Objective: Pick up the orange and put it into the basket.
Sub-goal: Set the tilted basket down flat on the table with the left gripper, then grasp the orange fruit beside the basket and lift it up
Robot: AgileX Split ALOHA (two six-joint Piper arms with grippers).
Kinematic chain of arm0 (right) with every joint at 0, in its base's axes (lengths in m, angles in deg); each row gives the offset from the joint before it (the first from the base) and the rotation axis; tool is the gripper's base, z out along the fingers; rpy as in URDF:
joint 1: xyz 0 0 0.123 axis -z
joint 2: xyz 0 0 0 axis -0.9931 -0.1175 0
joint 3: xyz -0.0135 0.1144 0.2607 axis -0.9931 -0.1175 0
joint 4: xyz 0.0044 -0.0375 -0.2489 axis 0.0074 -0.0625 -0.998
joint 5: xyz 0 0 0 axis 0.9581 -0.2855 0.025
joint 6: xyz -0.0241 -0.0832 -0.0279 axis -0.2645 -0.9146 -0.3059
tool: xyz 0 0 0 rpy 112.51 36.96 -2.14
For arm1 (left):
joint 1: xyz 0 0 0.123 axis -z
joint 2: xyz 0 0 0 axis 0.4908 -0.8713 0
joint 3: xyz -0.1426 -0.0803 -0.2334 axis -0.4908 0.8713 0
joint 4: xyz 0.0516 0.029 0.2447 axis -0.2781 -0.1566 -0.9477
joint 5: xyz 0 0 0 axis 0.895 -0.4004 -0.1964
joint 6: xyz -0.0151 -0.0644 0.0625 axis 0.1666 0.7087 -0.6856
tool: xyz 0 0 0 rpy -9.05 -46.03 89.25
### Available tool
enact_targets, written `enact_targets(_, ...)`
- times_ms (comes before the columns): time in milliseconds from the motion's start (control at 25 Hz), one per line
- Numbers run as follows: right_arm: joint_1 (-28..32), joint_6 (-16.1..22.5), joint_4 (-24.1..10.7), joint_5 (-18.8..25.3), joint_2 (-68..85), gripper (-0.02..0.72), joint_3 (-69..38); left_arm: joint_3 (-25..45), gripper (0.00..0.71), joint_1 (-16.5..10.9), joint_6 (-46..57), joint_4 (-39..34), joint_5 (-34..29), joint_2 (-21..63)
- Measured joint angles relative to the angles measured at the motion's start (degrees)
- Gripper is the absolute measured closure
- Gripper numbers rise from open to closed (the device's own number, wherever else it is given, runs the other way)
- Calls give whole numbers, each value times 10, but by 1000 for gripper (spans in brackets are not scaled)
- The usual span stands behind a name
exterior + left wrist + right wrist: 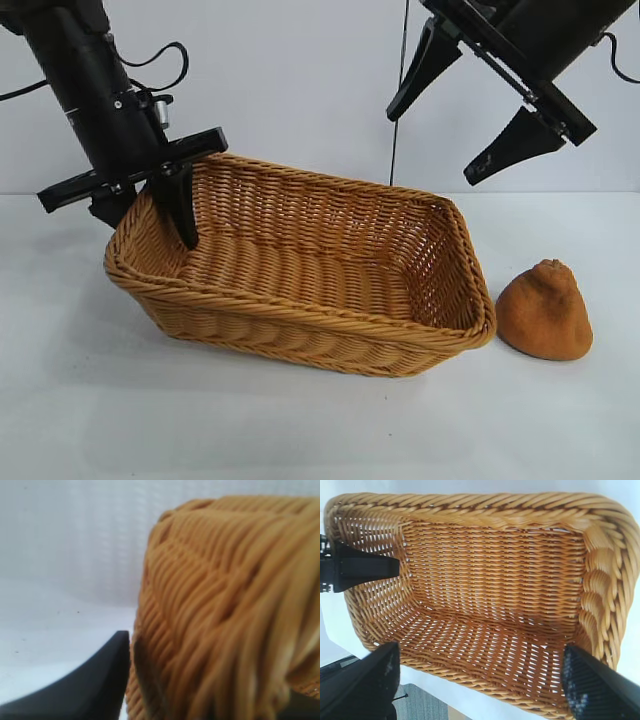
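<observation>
On table [300,430], orange [545,312] lies below right claw [470,105].

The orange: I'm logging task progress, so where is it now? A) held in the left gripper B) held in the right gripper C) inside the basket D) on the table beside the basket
D: the orange sits on the table just outside the basket, whose inside is empty.

Basket [330,300]: golden-tan wicker, braided rim. Orange [544,312], lower right: dull brownish-orange, matte. Both grippers black. Table [300,430] white, wall pale grey.
</observation>
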Motion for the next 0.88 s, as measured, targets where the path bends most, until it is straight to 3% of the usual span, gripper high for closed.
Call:
enact_targets(240, 0, 0, 0, 11, 0, 102, 1, 0, 432, 0, 8, 1, 5, 0)
enact_targets(320, 0, 0, 0, 11, 0, 102, 1, 0, 371, 0, 8, 1, 5, 0)
enact_targets(440, 0, 0, 0, 11, 0, 102, 1, 0, 200, 0, 8, -2, 2, 0)
enact_targets(520, 0, 0, 0, 13, 0, 102, 1, 0, 155, 0, 8, -1, -4, 1)
enact_targets(720, 0, 0, 0, 14, 0, 102, 1, 0, 127, 0, 5, -39, -6, 31)
enact_targets(880, 0, 0, 0, 17, 0, 102, 1, 0, 126, 0, -9, -122, -6, 89)
